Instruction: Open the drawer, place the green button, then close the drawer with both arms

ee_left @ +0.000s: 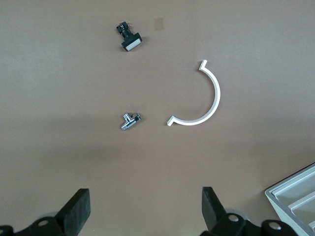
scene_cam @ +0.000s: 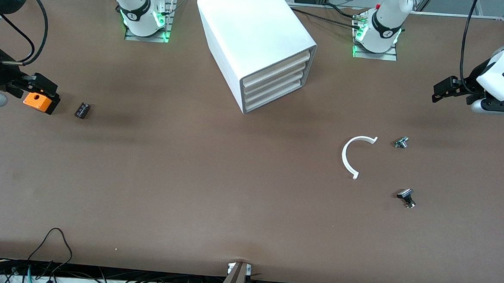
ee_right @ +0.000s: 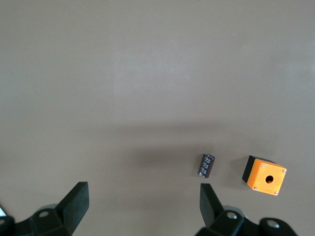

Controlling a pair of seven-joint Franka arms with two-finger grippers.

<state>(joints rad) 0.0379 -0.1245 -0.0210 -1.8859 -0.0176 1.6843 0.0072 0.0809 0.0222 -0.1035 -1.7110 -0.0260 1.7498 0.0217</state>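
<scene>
Risk of grabbing the wrong part: capacitor (scene_cam: 82, 110) lying on the counter (scene_cam: 189, 190) just beside the orange box (scene_cam: 38, 101), at the right arm's end (black-capped button (scene_cam: 406, 197) well apart, toward the left arm's end). Risk too of dragging the whole cabinet (scene_cam: 249, 25) when pulling: drawer (scene_cam: 277, 67) flush and shut. Right claw (ee_right: 142, 209) over the orange box, fingers spread, empty. Left claw (ee_left: 145, 211) over bare counter, likewise spread and empty.

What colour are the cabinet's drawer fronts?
Pale beige drawer fronts in a white cabinet; front view shows it best.
</scene>
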